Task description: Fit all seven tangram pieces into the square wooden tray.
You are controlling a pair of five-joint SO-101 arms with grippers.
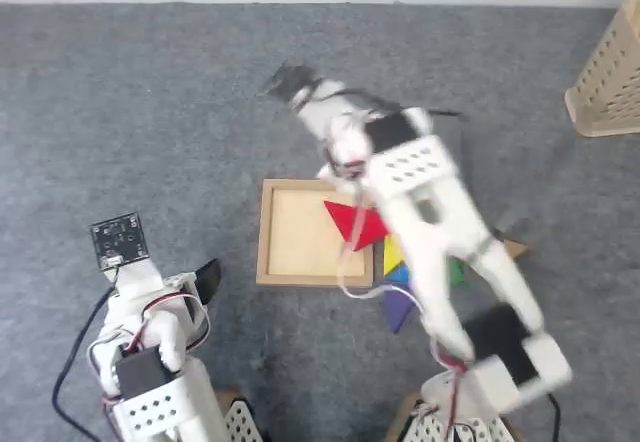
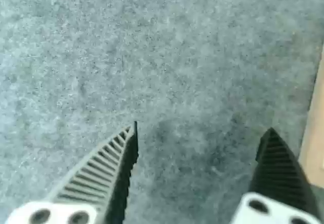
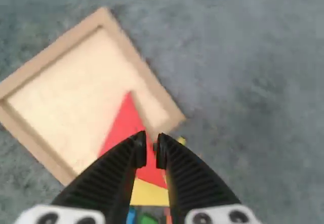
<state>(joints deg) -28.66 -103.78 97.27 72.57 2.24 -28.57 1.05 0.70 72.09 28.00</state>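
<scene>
Over the tray's rim: red triangle only half home

Above the table, the right gripper (image 3: 148, 143) hung over the red triangle (image 3: 124, 127). Its jaws were drawn to a narrow slit with nothing between them, which looked like a stance for nudging a flat piece rather than lifting it. The triangle had its point inside the square wooden tray (image 3: 50, 49) and its broad end across the rim, so it was not seated. The yellow piece (image 1: 393, 255), blue piece (image 1: 398, 275), purple piece (image 1: 400, 310) and green piece (image 1: 457, 272) lay bunched just outside that same side, near the right arm. The left gripper (image 2: 202, 127) sat low over grey carpet (image 2: 152, 41) with its jaws spread wide and empty and the tray's edge just beside it. It was probably parked out of the way, yet close enough to brace the tray. Only the red piece had any part in the tray, so the task looked barely begun
</scene>
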